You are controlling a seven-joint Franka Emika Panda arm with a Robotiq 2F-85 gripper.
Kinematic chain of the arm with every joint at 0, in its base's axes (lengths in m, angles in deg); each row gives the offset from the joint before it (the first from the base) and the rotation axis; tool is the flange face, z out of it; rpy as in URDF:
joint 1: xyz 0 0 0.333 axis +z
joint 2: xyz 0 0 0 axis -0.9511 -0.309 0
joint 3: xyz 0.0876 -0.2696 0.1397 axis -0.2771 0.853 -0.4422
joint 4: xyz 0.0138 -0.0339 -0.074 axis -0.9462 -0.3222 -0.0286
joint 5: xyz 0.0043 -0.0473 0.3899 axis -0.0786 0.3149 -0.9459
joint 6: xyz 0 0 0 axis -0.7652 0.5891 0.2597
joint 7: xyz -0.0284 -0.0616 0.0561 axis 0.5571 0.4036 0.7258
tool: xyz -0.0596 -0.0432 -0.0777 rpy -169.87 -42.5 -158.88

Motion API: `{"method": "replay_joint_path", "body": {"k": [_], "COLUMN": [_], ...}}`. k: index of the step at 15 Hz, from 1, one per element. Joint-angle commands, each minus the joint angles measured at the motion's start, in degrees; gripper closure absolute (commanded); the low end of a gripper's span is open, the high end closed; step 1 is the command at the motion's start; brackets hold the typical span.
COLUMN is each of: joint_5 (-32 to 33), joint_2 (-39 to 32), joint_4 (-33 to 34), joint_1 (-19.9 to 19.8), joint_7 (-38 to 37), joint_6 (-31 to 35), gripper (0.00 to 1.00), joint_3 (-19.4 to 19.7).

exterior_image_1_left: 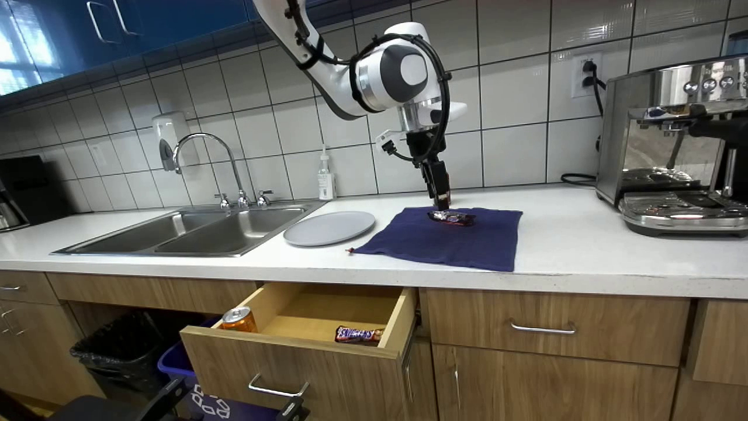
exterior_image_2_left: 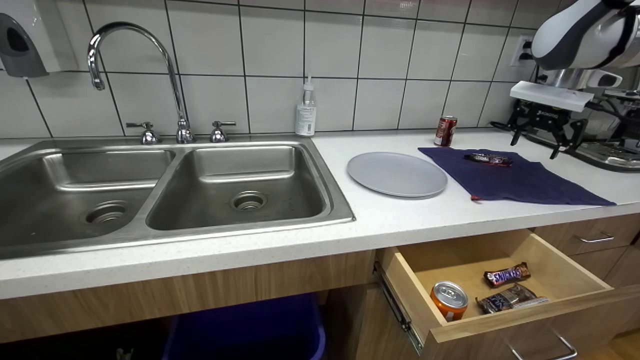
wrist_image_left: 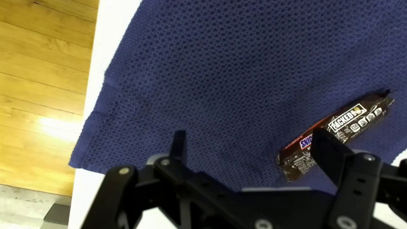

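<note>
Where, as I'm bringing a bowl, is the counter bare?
Bare counter lies between the blue cloth and coffee machine, plus a smaller patch in front of the plate, beside the sink. Crowded: the cloth, with a candy bar on it, the claw above and a can behind.

A kitchen, by the double sink [exterior_image_2_left: 235, 170], espresso machine [exterior_image_1_left: 654, 155], tiled backsplash [exterior_image_1_left: 514, 96] and blue wall cabinets [exterior_image_1_left: 181, 23].

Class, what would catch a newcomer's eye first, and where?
The white robot arm probably wins, its open black gripper above a dark blue woven cloth on the white counter. On that cloth lies a brown-wrapped Snickers bar. Below, a wooden drawer stands open, with a cylindrical orange metal can inside.
</note>
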Motion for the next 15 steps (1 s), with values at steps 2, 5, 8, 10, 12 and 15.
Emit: {"method": "replay_joint_path", "body": {"k": [2, 5, 8, 10, 12, 15], "joint_5": [-1.25, -1.28, -1.14, -1.20, -1.17, -1.36], "joint_2": [-5.71, -8.42, -11.18, -13.09, -15.10, -18.27], "joint_4": [9.85, 14.24, 18.51, 21.38, 24.24, 28.77], "joint_1": [-1.10, -1.16, -1.18, -1.33, -1.46, -1.77], "joint_7": [2.73, 2.88, 2.79, 2.70, 2.66, 2.24], "joint_6": [-5.14, -6.89, -8.82, -10.39, -11.80, -14.03], "gripper": [0.00, 0.00, 0.00, 0.00, 0.00, 0.00], "joint_3": [-0.41, -0.51, -0.53, -0.61, -0.68, -0.79]}}
